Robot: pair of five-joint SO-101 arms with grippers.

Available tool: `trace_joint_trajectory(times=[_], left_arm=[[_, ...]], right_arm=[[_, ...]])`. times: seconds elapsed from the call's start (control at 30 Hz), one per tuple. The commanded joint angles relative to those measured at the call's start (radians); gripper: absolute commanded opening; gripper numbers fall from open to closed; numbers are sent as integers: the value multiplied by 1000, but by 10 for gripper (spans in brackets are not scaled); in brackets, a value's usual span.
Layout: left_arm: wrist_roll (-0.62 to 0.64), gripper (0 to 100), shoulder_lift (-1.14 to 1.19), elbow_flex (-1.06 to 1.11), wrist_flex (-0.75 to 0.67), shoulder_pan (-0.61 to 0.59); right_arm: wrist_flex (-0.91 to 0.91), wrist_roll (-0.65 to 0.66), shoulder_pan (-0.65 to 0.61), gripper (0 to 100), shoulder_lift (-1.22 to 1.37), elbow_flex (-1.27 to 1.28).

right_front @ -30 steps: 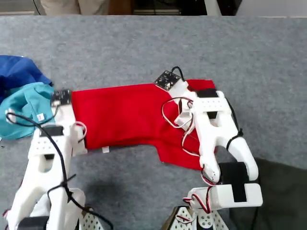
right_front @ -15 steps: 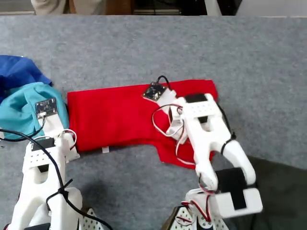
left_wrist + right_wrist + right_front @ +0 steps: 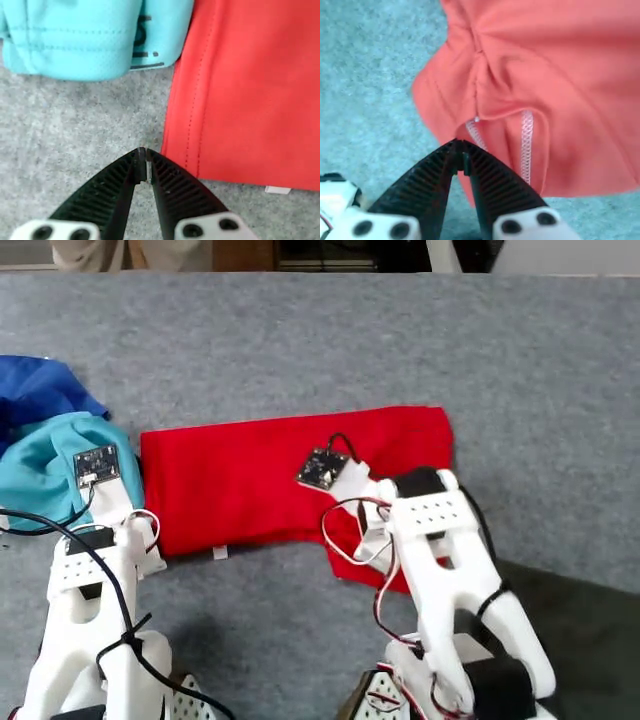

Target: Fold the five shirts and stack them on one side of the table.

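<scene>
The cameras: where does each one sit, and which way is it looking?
High view: fixed above, looking down on the grey table; shows the left arm and right arm.
Left wrist view: on the left arm, looking down past the left gripper at the teal shirt.
Right wrist view: on the right arm, looking down past the right gripper.
Shared: all three see the red shirt.

White arms [image 3: 90,580], black ribbed end effectors [image 3: 143,153], looping cables [image 3: 127,632]
</scene>
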Motion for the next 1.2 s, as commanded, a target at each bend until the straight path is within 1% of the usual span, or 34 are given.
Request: trace_joint_trajectory(times=[0.0, 0.1, 0.2, 0.3, 0.43, 0.53, 0.67, 1.07, 1.17], left_arm=[[-5, 19, -21, 0, -15, -8], [-5, 19, -21, 0, -15, -8], [-5, 19, -21, 0, -15, -8], [-5, 19, -21, 0, -15, -8], [-5, 19, -21, 0, -15, -8], [-5, 19, -21, 0, -15, -8], [-5, 19, -21, 0, -15, -8], [-5, 19, -21, 0, -15, -8], [-5, 19, -21, 0, -15, -8]], right_arm=[[11, 12, 7, 5, -51, -85], [-2, 6, 16, 5, -30, -205], [-58, 11, 28, 5, 53, -286], [-138, 5, 70, 5, 189, -335], [-140, 3, 122, 5, 366, -380], [-138, 2, 133, 5, 418, -363], [-141, -9, 134, 5, 377, -292], [-138, -2, 134, 5, 102, 25], [-100, 25, 134, 5, 10, 91]])
